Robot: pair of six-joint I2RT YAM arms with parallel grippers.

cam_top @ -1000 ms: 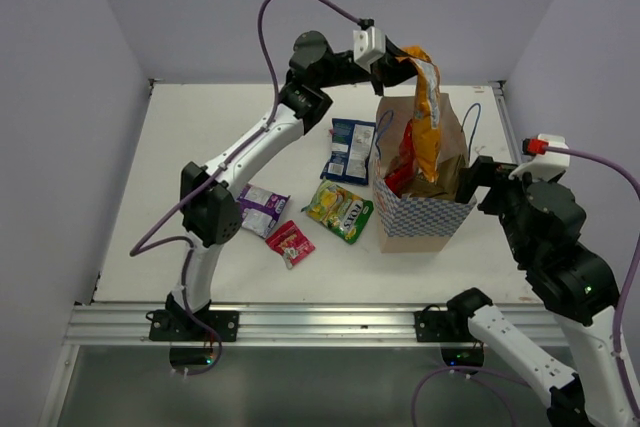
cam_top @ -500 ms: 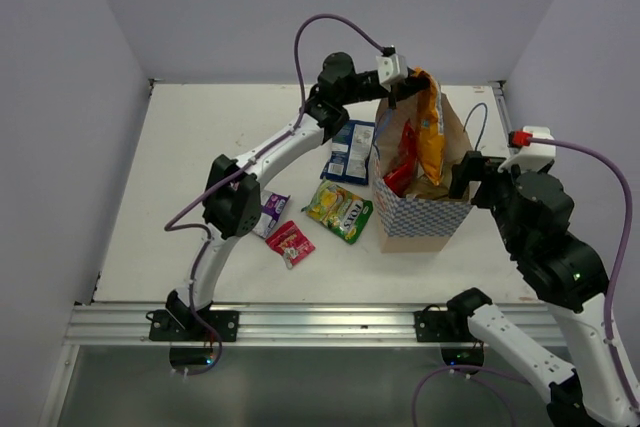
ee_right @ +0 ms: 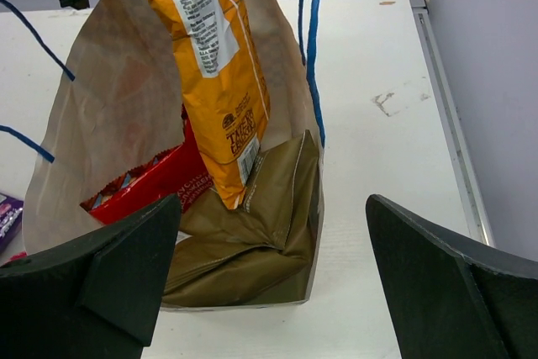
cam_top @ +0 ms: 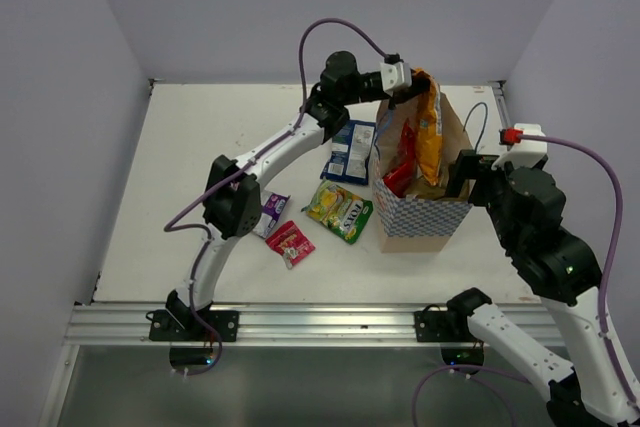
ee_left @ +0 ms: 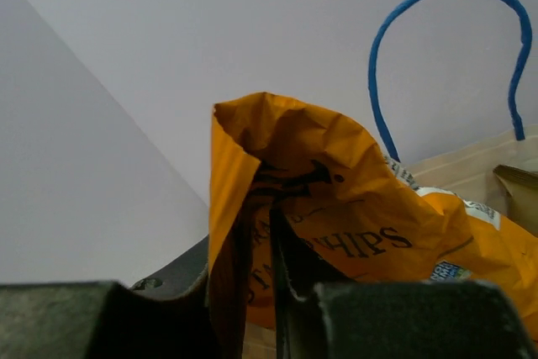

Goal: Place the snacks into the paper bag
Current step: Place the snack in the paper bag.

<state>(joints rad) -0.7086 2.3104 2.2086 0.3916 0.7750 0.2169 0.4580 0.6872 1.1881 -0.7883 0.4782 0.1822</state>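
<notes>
the left gripper (cam_top: 412, 82) is hovering at the far rim of the paper bag (cam_top: 425, 217), with the crumpled top edge of the orange packet (cam_top: 430, 132) sitting between its fingers. the wrist view is showing foil pressed against one finger, but i cannot tell whether the grip is holding firm or starting to let go. a second ago this packet was hanging high above the bag mouth. now it is standing lower, with its bottom end dipping inside the bag beside the red packet (ee_right: 160, 178). a brownish crumpled packet (ee_right: 252, 224) is lying on the bag floor. judging from this, the orange one is nearly delivered and is only needing a release to drop in.

the right gripper (ee_right: 269, 279) is waiting just beside the bag's near right side, spread wide and carrying nothing, and it is sitting a little closer to the bag than before.

outside the bag, four snacks are waiting on the white counter (cam_top: 200, 167). the dark blue packet (cam_top: 350, 150) is lying just beside the bag's left wall. the yellow-green packet (cam_top: 340, 210) is lying near the bag's front corner. the purple packet (cam_top: 266, 209) and the small pink-red packet (cam_top: 290, 242) are lying further left.

pale lilac walls (cam_top: 300, 7) are closing in the counter on three sides, and a metal rail (cam_top: 300, 325) is running along its near edge.
</notes>
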